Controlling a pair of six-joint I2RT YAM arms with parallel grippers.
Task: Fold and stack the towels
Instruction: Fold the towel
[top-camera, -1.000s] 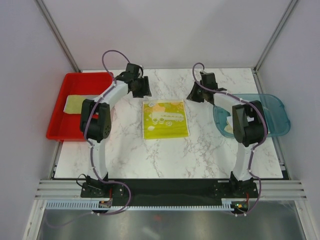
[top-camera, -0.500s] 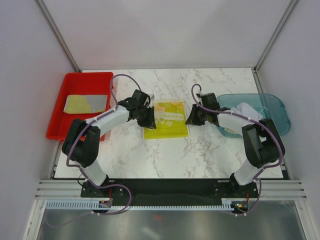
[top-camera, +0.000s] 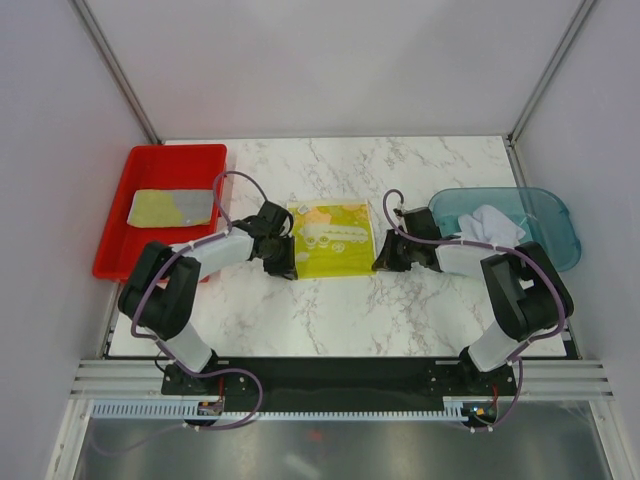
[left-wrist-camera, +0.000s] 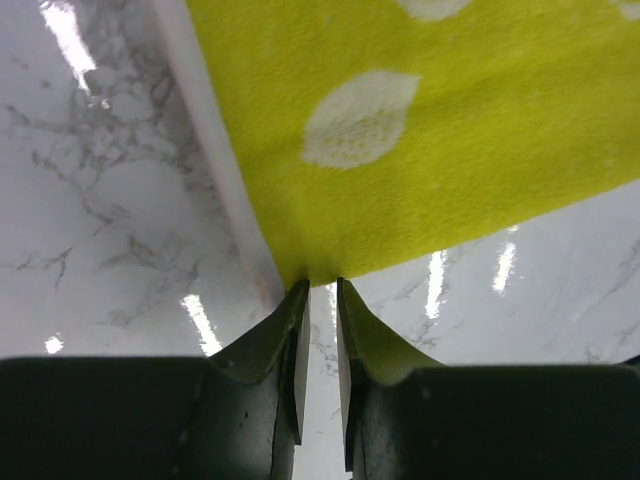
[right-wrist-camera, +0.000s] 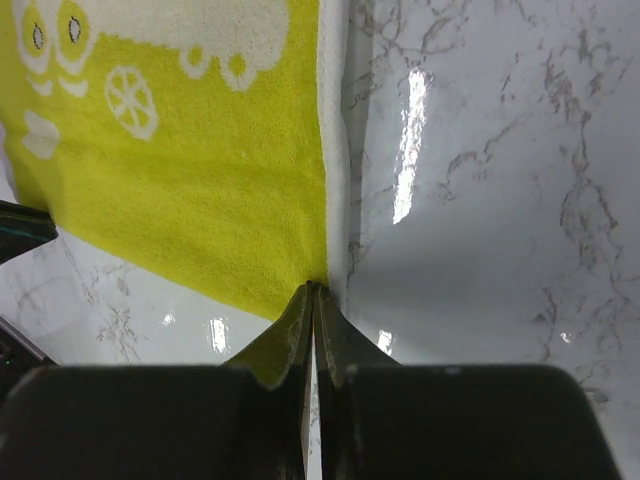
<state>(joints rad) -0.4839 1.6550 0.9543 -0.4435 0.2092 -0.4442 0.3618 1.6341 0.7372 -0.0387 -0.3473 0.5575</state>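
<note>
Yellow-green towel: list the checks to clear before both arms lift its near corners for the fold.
1. Check the right gripper is closed on the yellow-green towel at its near right corner: ok.
2. Check the left gripper holds the near left corner: cannot tell, jaws slightly apart at the tip.
3. Towel flat on the table: ok.
4. Nothing lying on the towel: ok.
5. Stack base, the tray towel in the red tray, lies flat: ok.
</note>
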